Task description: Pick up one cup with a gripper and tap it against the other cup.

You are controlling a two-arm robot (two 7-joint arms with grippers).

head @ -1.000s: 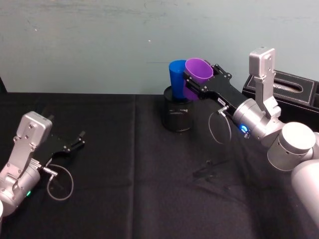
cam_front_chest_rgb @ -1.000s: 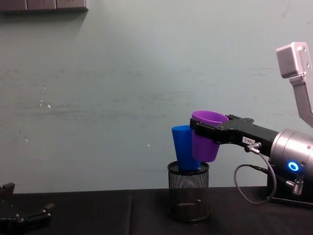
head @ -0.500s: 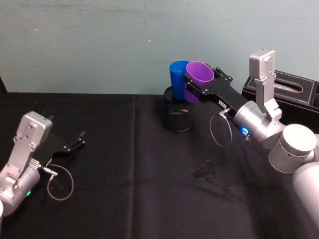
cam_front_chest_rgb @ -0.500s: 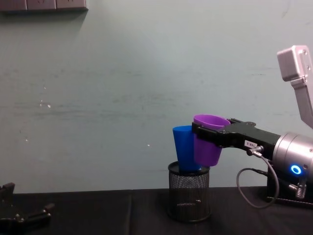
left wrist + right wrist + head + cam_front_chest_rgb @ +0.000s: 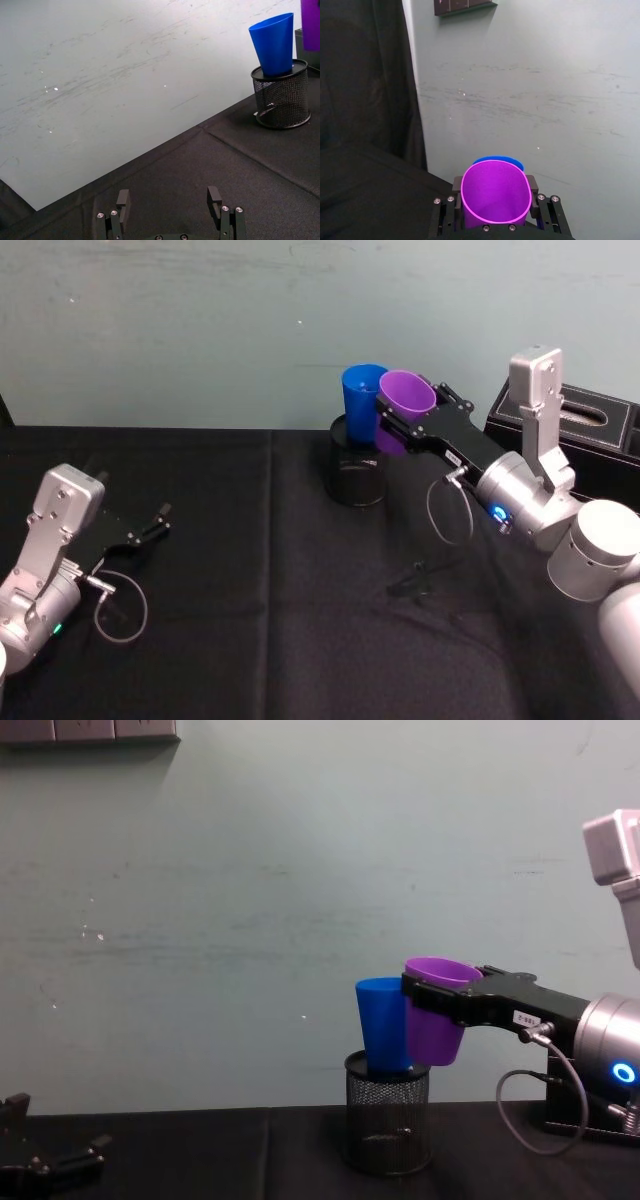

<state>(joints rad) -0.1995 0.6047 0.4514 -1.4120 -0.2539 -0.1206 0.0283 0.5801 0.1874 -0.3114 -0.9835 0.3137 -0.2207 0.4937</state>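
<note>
The purple cup (image 5: 405,407) (image 5: 436,1011) (image 5: 495,196) hangs in the air, upright, with my right gripper (image 5: 408,420) (image 5: 425,1000) (image 5: 495,200) shut on it. Its side is against or very close to the blue cup (image 5: 361,403) (image 5: 382,1025) (image 5: 275,43), which stands upright on an upturned black mesh pen holder (image 5: 356,472) (image 5: 388,1112) (image 5: 280,100) at the back of the table. In the right wrist view the blue cup's rim (image 5: 498,159) peeks out behind the purple one. My left gripper (image 5: 155,521) (image 5: 170,200) rests open low at the left, far from both cups.
A black cloth (image 5: 260,610) covers the table, and a pale green wall (image 5: 200,330) stands close behind the holder. A black box (image 5: 590,425) sits at the back right, behind my right arm. My right gripper's shadow (image 5: 415,585) lies on the cloth in front of the holder.
My right gripper has shifted slightly right and down with the purple cup. The blue cup, tilted a second ago, now stands more upright on the holder. The left arm is unmoved.
</note>
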